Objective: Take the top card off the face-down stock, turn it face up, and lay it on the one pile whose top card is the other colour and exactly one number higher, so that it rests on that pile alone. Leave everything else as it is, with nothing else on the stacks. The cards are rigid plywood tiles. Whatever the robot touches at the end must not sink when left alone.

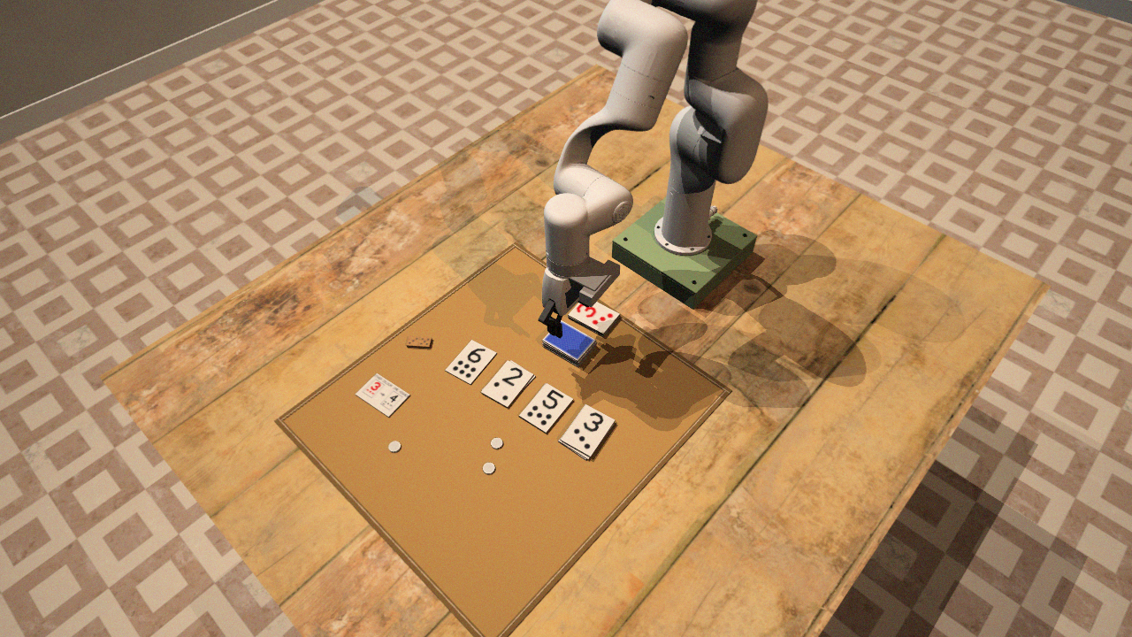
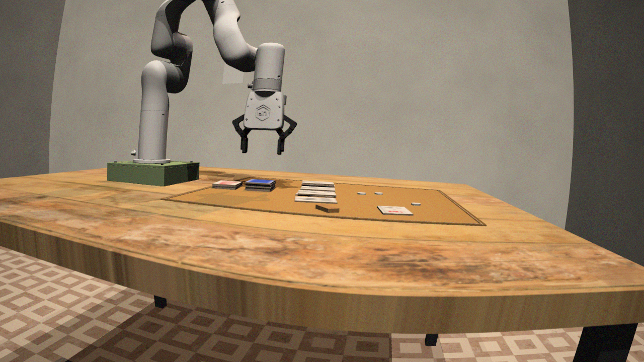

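The face-down stock [image 1: 569,343], a small stack with a blue back, lies near the far corner of the brown mat; it also shows in the exterior view [image 2: 260,183]. My gripper [image 2: 261,145] hangs open and empty well above the stock, fingers pointing down; it also shows in the top view [image 1: 563,310]. Four face-up piles lie in a row, all with black numbers: 6 [image 1: 470,362], 2 [image 1: 507,382], 5 [image 1: 546,407] and 3 [image 1: 587,431]. A face-up card with red marks [image 1: 594,317] lies beside the stock, partly hidden by the gripper.
A card printed with a red 3 and a black 4 [image 1: 382,394] lies at the mat's left. A small brown tile [image 1: 418,341] lies beyond it. Three white discs [image 1: 488,467] lie on the mat's near half. The green robot base [image 1: 684,257] stands behind the mat.
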You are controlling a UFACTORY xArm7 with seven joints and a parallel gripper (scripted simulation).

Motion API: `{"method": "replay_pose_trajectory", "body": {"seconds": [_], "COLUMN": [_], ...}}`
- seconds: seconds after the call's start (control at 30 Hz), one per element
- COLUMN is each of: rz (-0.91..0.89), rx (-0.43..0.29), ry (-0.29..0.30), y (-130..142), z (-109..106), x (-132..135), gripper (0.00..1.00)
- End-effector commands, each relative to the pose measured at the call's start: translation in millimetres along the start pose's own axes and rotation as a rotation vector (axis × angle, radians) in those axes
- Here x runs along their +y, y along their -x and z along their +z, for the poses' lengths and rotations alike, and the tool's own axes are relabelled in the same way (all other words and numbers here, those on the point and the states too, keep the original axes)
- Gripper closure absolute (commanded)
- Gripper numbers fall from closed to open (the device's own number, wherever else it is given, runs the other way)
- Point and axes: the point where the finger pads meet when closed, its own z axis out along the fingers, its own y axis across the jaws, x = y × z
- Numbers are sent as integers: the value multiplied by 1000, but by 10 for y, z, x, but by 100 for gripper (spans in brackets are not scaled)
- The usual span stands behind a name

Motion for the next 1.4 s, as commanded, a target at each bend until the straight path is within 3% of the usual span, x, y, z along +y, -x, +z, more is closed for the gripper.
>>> {"method": "replay_pose_trajectory", "body": {"seconds": [0.0, 0.73, 1.0, 1.07, 1.37], "rz": [0, -70, -347, -347, -841], "rx": [1, 4, 3, 3, -5], "ry": [6, 8, 8, 8, 6], "y": [1, -1, -1, -1, -1], "z": [-12, -10, -11, -11, -11], "x": [14, 6, 6, 6, 7], "gripper": [0, 0, 0, 0, 0]}}
